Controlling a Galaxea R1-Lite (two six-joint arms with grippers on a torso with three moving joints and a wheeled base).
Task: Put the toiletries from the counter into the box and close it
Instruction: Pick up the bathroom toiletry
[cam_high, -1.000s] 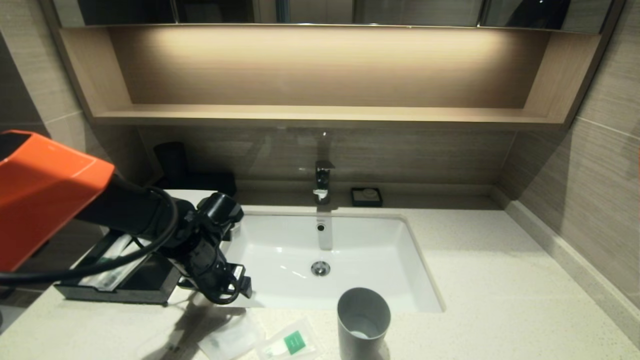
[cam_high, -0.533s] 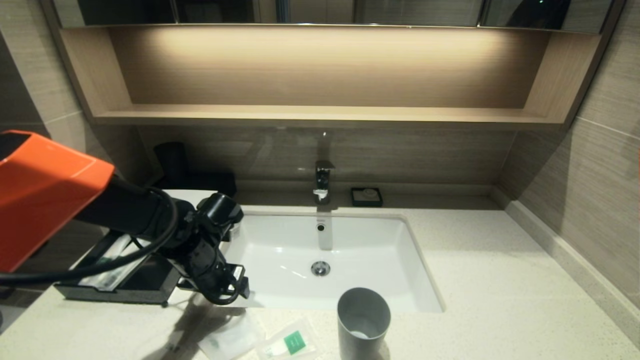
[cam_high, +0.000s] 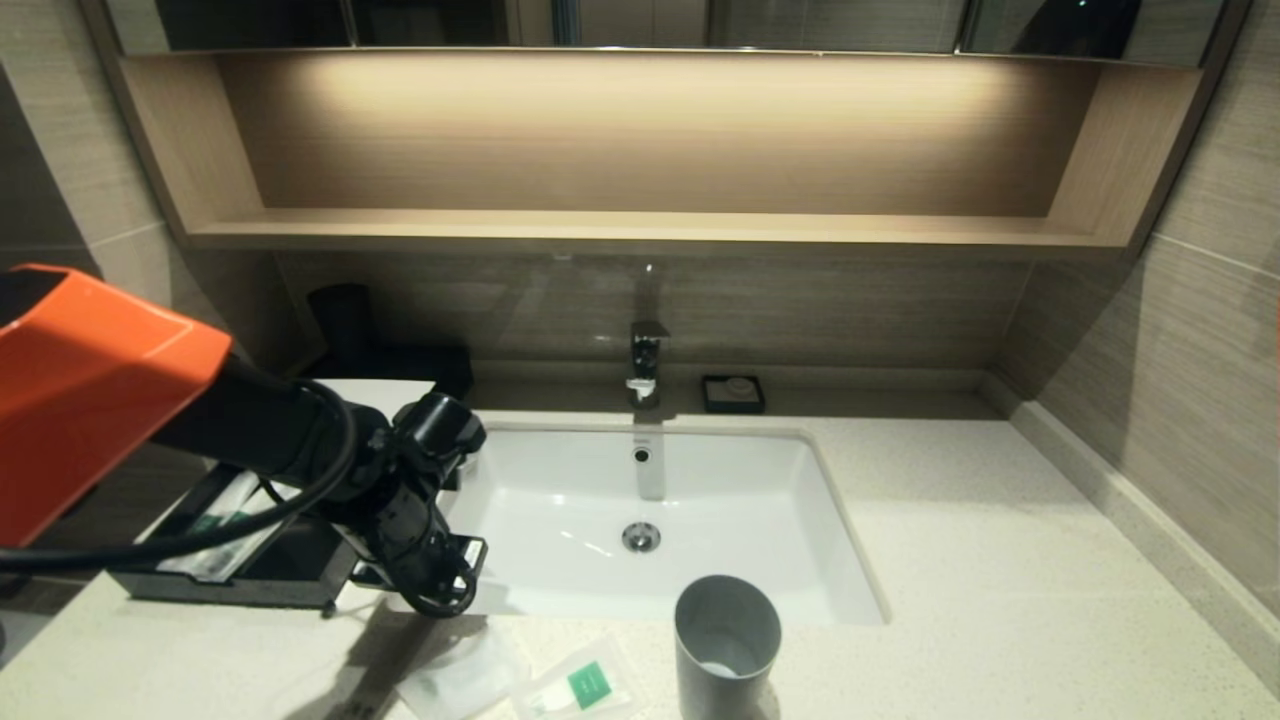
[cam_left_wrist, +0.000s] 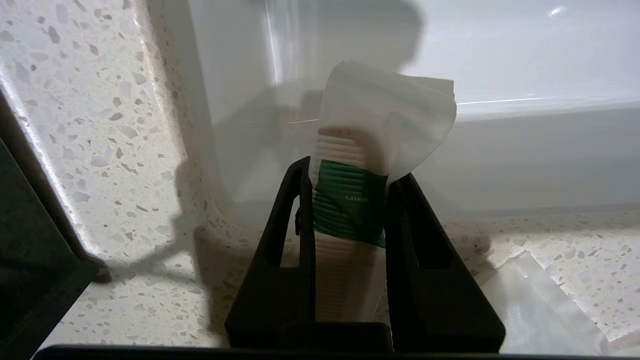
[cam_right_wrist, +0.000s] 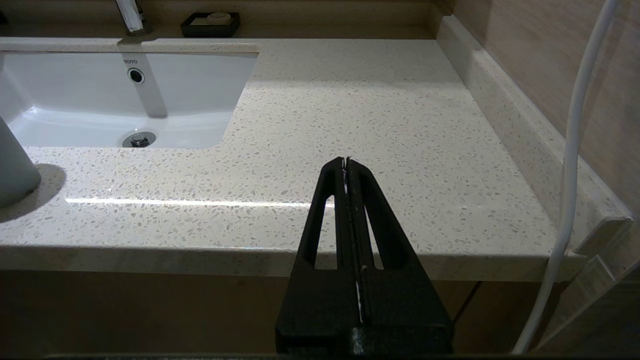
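Observation:
My left gripper (cam_high: 440, 598) hangs over the counter (cam_high: 1000, 560) between the basin's left corner and the black box (cam_high: 225, 592), whose drawer stands pulled out. In the left wrist view my left gripper (cam_left_wrist: 352, 172) is shut on a long pale wrapped stick with a green label (cam_left_wrist: 350, 200), held above the counter. Two translucent sachets lie at the front edge: a plain one (cam_high: 462, 678) and one with a green square (cam_high: 582, 688). A pale wrapped item (cam_high: 215, 528) lies in the drawer. My right gripper (cam_right_wrist: 346, 161) is shut and empty, low before the counter's right front edge.
A grey tumbler cup (cam_high: 727, 645) stands in front of the white basin (cam_high: 700, 500). The tap (cam_high: 645, 365) and a small black soap dish (cam_high: 733, 393) are at the back. A wall runs along the right side; a shelf hangs above.
My left gripper has shifted a little to the left, towards the open drawer, still holding the wrapped stick. The sachets, the cup and the right arm have not moved.

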